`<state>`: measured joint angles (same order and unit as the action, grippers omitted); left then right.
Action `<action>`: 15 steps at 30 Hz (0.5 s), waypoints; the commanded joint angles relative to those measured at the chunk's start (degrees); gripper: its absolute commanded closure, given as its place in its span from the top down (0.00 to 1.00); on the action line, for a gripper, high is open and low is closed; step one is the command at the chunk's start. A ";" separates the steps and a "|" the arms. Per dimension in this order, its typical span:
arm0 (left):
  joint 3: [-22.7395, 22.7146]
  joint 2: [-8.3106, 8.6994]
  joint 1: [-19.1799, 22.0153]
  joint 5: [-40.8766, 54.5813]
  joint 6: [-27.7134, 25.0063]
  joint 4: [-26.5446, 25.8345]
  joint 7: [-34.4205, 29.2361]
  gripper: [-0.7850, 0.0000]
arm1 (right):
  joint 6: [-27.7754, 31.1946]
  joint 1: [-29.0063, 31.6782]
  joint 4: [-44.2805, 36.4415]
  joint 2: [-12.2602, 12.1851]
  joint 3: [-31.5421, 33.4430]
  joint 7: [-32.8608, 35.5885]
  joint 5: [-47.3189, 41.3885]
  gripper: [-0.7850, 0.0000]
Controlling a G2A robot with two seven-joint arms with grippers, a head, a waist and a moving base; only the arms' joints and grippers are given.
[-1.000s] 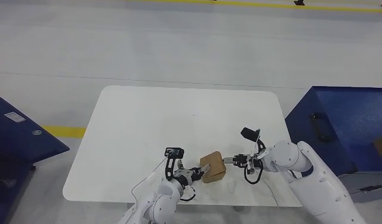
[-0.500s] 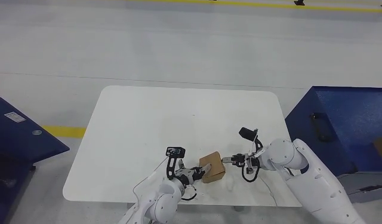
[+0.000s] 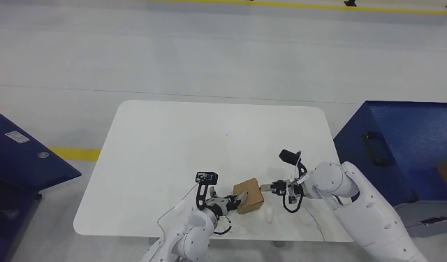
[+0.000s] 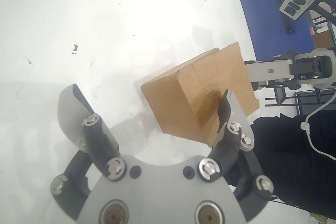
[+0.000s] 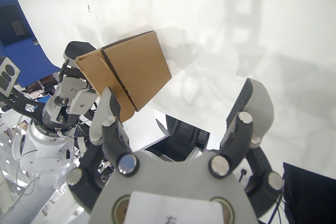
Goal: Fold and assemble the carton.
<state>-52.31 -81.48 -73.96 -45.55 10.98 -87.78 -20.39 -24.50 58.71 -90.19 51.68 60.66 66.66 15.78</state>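
The left gripper is standing released, jaws spread wide. One finger is pressing into a dented flap of the carton, and the other is hanging over bare table, well apart from the cardboard. So the carton is sitting at the tip of one jaw, not between the two. The right gripper is gaping in the same way, one finger lying against the carton's opposite side and the other well clear of it. Over the last second, the top view is showing the right gripper creeping in towards the carton and closing the small gap beside its near finger. The left gripper and the carton are barely shifting. This is probably leaving the carton braced between one finger of each arm, with neither arm grasping it. It seems to be getting steadied so that the left finger can push the flap home. The carton is already looking box-shaped, though that flap is not yet lying flush.
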 commanded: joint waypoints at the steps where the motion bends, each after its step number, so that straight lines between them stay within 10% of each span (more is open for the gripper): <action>1: -0.06 0.00 -0.16 -0.07 -0.02 -0.10 0.05 1.00 | 0.05 0.17 -0.31 0.00 0.09 -0.26 -0.10 1.00; 15: -0.44 -0.07 -0.58 -0.15 -0.36 -0.10 -0.54 1.00 | -0.57 -0.50 0.30 0.61 -1.97 -0.48 0.31 1.00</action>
<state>-52.75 -81.54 -74.56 -45.69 10.65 -87.89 -20.89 -25.05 58.28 -90.07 52.26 58.79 66.14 16.10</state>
